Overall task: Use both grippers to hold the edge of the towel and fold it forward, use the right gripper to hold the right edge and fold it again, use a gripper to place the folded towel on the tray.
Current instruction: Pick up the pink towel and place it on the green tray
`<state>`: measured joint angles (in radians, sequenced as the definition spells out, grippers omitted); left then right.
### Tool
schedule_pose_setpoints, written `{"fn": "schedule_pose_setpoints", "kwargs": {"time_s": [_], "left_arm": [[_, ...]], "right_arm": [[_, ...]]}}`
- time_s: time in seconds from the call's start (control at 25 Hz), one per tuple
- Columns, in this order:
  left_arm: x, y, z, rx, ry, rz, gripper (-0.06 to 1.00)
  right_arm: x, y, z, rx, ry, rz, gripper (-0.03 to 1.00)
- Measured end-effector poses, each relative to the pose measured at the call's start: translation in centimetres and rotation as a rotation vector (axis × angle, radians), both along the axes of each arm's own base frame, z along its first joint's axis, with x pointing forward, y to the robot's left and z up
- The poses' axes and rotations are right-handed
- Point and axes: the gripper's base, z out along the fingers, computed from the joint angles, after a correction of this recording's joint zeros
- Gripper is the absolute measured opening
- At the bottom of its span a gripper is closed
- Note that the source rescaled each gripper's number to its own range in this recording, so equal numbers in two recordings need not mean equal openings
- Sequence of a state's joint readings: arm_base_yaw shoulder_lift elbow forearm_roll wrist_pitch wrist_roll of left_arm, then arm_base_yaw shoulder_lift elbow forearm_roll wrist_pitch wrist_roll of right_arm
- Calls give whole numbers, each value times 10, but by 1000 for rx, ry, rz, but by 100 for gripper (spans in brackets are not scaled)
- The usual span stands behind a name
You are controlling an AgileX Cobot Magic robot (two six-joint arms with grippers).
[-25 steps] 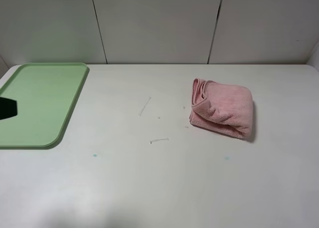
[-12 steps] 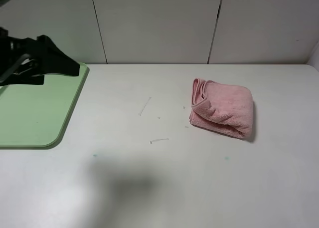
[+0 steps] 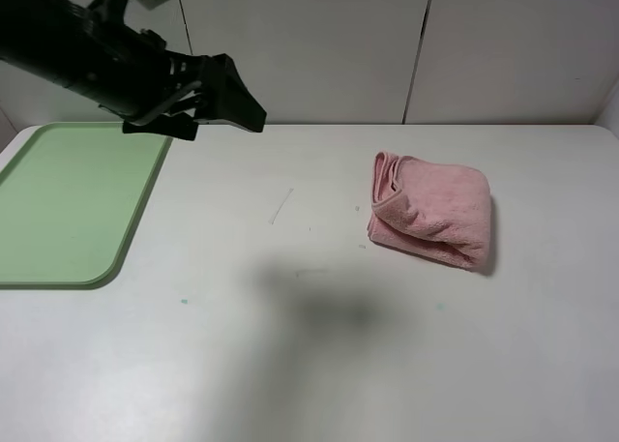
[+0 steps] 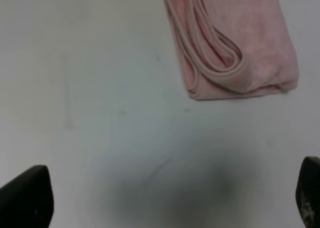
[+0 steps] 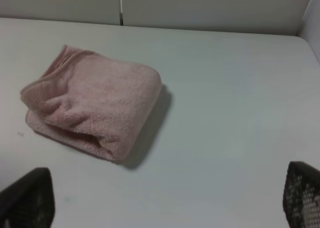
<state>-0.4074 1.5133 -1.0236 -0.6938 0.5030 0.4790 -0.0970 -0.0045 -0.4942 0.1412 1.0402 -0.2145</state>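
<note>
Item: pink fluffy terry towel (image 3: 430, 210), already folded into a bundle, on the white table (image 3: 290, 345), ahead of my left gripper (image 3: 232, 102), well apart. Jaws wide, empty. Light green plastic tray (image 3: 68, 205) behind it. I would grip across all layers before lifting.

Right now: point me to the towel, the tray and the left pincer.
towel (image 3: 430, 213), exterior high view, middle of the folded pink bundle.
tray (image 3: 68, 205), exterior high view, bare green floor.
left pincer (image 3: 242, 108), exterior high view, between its black fingertips.
</note>
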Motion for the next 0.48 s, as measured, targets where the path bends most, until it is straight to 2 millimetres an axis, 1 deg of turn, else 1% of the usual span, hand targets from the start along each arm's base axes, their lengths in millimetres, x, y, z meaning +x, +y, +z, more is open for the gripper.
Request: {"fn": "schedule_pose_setpoints", "kwargs": {"time_s": [0.16, 0.48], "left_arm": [[15, -28, -10, 2, 15, -40, 96], [41, -86, -39, 6, 44, -116, 96]], "right_arm": [[0, 0, 0, 0, 0, 0, 100], [0, 0, 0, 0, 0, 0, 100]]}}
